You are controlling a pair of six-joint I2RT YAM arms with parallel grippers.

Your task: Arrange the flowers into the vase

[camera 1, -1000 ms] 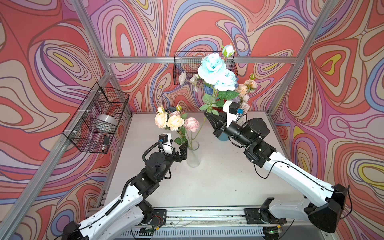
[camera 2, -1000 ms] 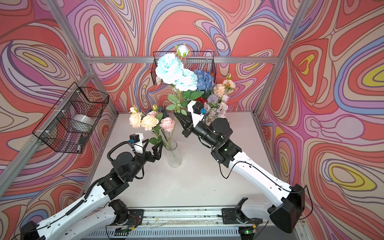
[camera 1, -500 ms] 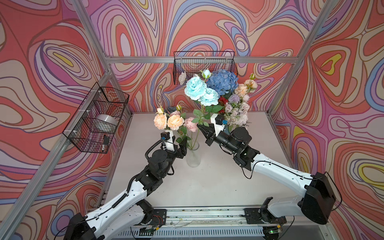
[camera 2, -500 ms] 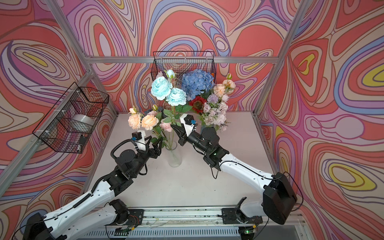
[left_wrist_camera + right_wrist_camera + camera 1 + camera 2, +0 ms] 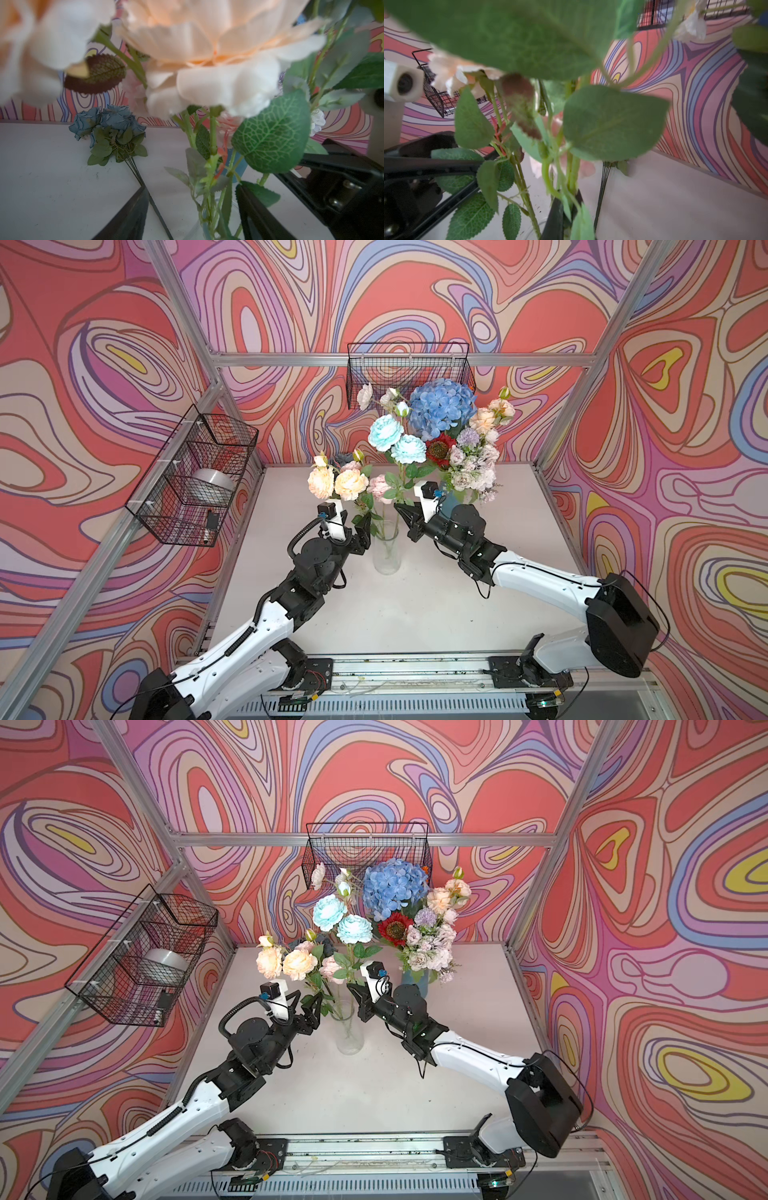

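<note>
**Item:** pale-blue roses (image 5: 397,439), two open blooms and a bud on one long green stem. They stand upright above the clear glass vase (image 5: 386,558), with the stem running down to the vase mouth. Whether its foot is inside the rim cannot be told.

**Grip:** the right gripper (image 5: 400,509) has its jaws closed on the stem low down, just above the rim. The right wrist view shows green stem pinched between the black tips.

**Vase contents:** a peach and pink rose bunch (image 5: 337,484) has its stems in the glass. The left gripper (image 5: 191,187) sits at these stems just over the rim. Its jaws are apart and straddle them, with no pinch evident.

**Surroundings:** the vase stands near the middle of the desk (image 5: 415,614). Behind it, a blue pot (image 5: 413,981) carries the blue hydrangea (image 5: 442,409), red sunflower (image 5: 440,450) and lilac bunch (image 5: 473,466). Dusty-blue roses (image 5: 108,122) lie flat on the desk at the back.

**Assessment:** the step in hand is inserting the pale-blue stem.
- Lower it along the stem's own line into the free side of the mouth.
- The left jaws should steady the seated bunch aside so the leaves do not snag.
- Release only once the foot is well down the glass. Otherwise the top-heavy blooms could tip the stem out or rock the vase.
</note>
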